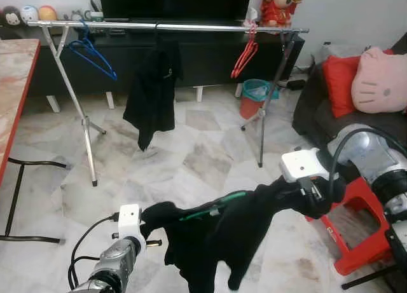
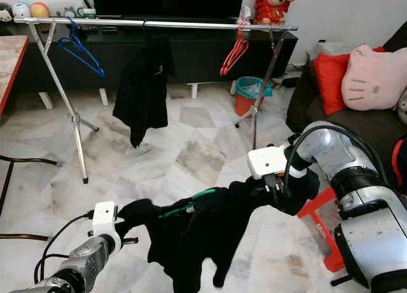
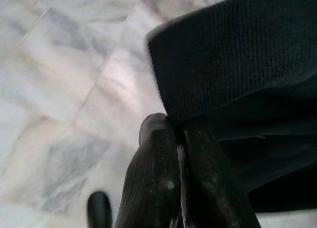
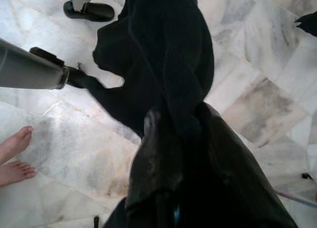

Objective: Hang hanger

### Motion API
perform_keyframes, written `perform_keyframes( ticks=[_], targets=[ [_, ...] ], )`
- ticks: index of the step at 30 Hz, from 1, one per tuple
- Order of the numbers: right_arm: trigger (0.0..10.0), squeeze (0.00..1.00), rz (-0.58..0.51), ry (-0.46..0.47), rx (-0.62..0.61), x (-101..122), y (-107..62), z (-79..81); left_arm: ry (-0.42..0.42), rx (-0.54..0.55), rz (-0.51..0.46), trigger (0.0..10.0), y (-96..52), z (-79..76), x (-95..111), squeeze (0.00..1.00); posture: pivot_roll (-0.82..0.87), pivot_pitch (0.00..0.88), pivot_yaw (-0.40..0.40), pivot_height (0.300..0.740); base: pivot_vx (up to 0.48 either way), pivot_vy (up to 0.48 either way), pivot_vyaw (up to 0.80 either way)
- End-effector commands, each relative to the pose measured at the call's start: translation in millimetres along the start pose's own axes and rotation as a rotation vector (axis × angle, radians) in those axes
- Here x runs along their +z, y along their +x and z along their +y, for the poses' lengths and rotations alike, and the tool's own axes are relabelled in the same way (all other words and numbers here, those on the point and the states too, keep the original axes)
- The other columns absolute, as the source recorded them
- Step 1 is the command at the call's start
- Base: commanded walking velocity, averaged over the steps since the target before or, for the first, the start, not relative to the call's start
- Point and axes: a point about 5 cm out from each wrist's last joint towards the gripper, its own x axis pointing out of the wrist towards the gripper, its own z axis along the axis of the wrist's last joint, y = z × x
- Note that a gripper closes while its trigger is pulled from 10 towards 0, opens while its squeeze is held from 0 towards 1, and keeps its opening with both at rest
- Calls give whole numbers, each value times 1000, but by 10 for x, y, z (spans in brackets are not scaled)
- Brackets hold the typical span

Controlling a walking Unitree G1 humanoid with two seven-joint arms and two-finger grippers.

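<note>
Left gripper (image 1: 147, 225): clamping one end of the black garment (image 1: 216, 236), low over the marble floor (image 1: 191, 159); in the left wrist view, fingers (image 3: 153, 173) pressing together on a ribbed fabric edge.
Right gripper (image 1: 311, 191): gripping the opposite end of the black garment, fingers (image 4: 153, 154) closing around bunched cloth in the right wrist view.
Black garment: hanging stretched between both grippers, sagging in the middle, lower folds dangling toward the floor.
Green hanger (image 1: 213, 207): lying inside the garment, a green bar showing along the upper edge between the two grippers; hook not discernible.
Clothes rail (image 1: 172, 27): standing well ahead of the robot, in front of a dark TV cabinet (image 1: 191, 54).
Items on rail: blue hanger (image 1: 92, 54) hanging toward the left end; a second black garment (image 1: 152, 93) hanging near the middle; red hangers (image 1: 245, 54) hanging toward the right end.
Surroundings: red stool (image 1: 353, 236) standing just beside the right arm; sofa with red cushion (image 1: 340, 83) and pink cushion (image 1: 380, 80) at right; table edge (image 1: 16, 83) at left.
Person: bare feet (image 4: 15, 156) standing on the floor, appearing in the right wrist view.
</note>
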Motion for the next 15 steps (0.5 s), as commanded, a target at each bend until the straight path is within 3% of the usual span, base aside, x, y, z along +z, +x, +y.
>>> perform_keyframes(
  ticks=[1, 4, 12, 15],
  targets=[
    [10000, 0, 48, 0, -10, -62, 42, 46, -3, -35, -80, 0, 24, -6, 193, 0, -47, 0, -122, 740, 0, 0, 0],
    [10000, 0, 72, -1, 40, -123, 171, 166, 9, -64, -119, 0, 31, -15, 296, 0, -40, 0, -123, 740, 0, 0, 0],
    [10000, 0, 57, 44, -93, -145, 457, 222, 16, -125, -184, 0, 33, -32, 473, 0, -33, 0, -120, 740, 0, 0, 0],
    [10000, 0, 73, 109, -319, -151, 580, 135, 33, -177, -197, 0, 41, -93, 522, 0, -29, 0, -115, 740, 0, 0, 0]
  ],
)
